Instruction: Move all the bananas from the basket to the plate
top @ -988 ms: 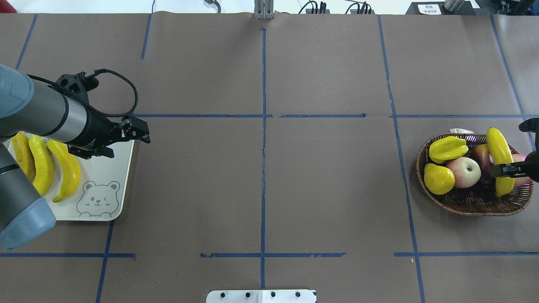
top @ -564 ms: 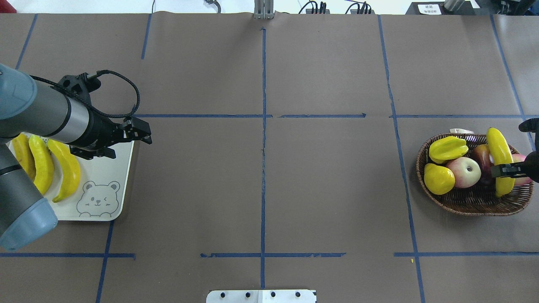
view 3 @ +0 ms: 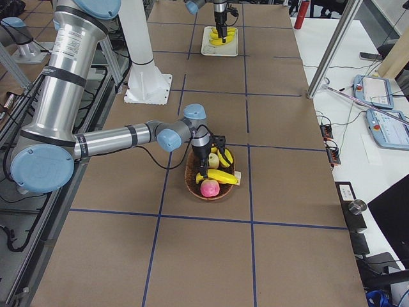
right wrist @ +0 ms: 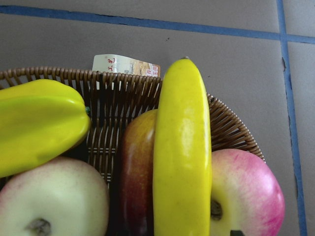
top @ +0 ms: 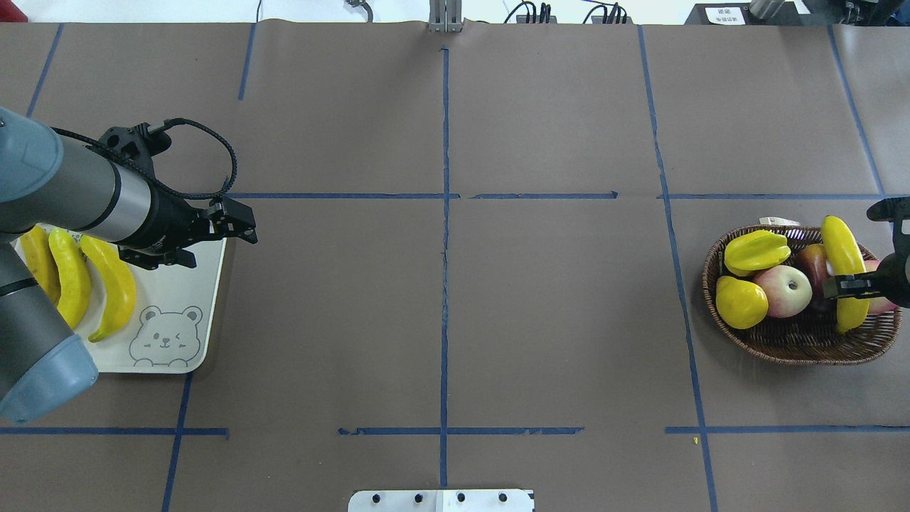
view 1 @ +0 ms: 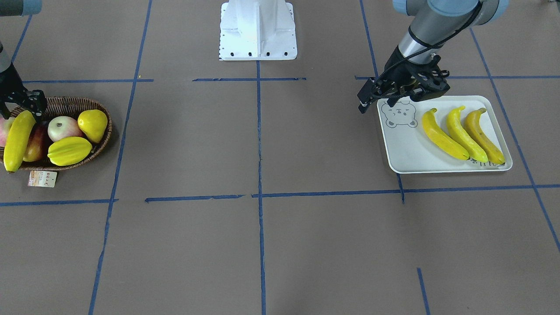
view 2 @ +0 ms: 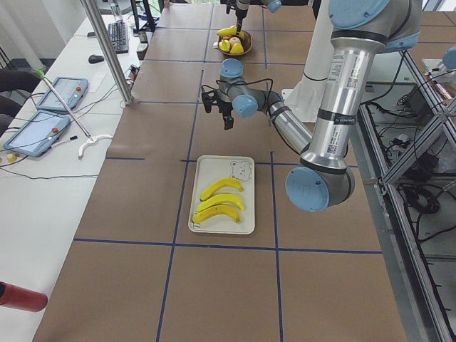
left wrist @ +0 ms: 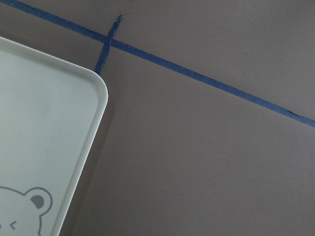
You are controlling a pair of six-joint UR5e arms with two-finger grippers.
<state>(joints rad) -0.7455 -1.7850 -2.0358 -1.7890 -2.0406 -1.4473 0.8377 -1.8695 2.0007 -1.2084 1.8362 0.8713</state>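
Three bananas [top: 71, 279] lie side by side on the plate [top: 178, 284] at the table's left end. Their far tips are hidden under the left arm [top: 78, 195] in the overhead view. That arm reaches in low from the left edge. The left gripper [top: 240, 222] hangs over the plate's far right corner, fingers apart and holding nothing. Its wrist camera shows just the plate's corner, a printed bear ear and blue tape.

Blue tape lines cross the brown-papered table [top: 554, 306].

At the right end sits the basket [top: 796, 345], with a paper tag [top: 778, 221] at its far rim. Inside, a starfruit [top: 757, 251] and a pear [top: 741, 301] fill the left side. Next come a pale apple [top: 784, 290], a dark red apple [top: 812, 262] and a pink apple [right wrist: 246, 196], mostly covered.

A fourth banana [top: 841, 249] lies on top of the apples, its far tip over the rim. The right gripper [top: 847, 286] points down at its middle. It is not yet clamped on the banana. The right arm is cut off by the frame edge.
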